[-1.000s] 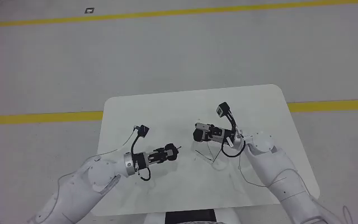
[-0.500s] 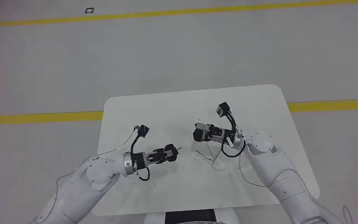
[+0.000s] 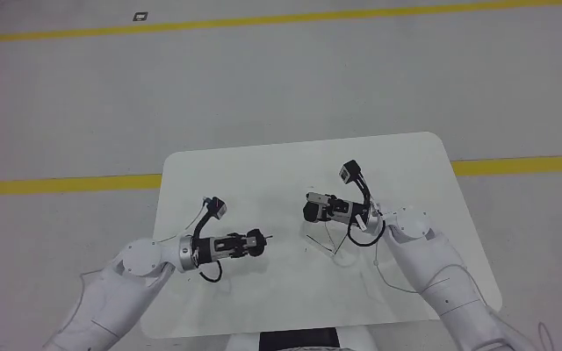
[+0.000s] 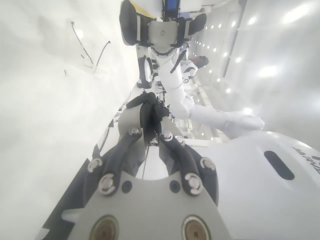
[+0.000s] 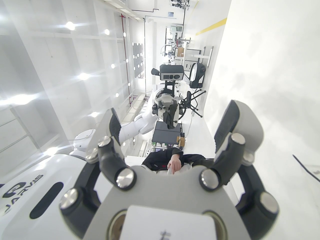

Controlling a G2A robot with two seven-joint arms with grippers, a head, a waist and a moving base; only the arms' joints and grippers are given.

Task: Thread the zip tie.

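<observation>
**Left gripper grips the tie, right gripper stands wide**

Here's the white table (image 3: 395,167) with its rounded corners, both arms over its near half and pointing at each other. The left gripper (image 3: 260,238) is clamped tight, and from above just a thin dark tip pokes out of it toward the middle. Its own wrist camera tells more: the zip tie (image 4: 146,158) runs as a fine black line between the pinched fingers, back toward the palm. Across the gap, well apart from it, sits the right gripper (image 3: 308,209). Seen from its wrist, its fingers (image 5: 113,123) are spread wide and empty. On the table just beside that gripper lie two loose ties (image 4: 79,41), meeting in a V. They're plain from the left wrist, but only faint hairlines from above.
</observation>
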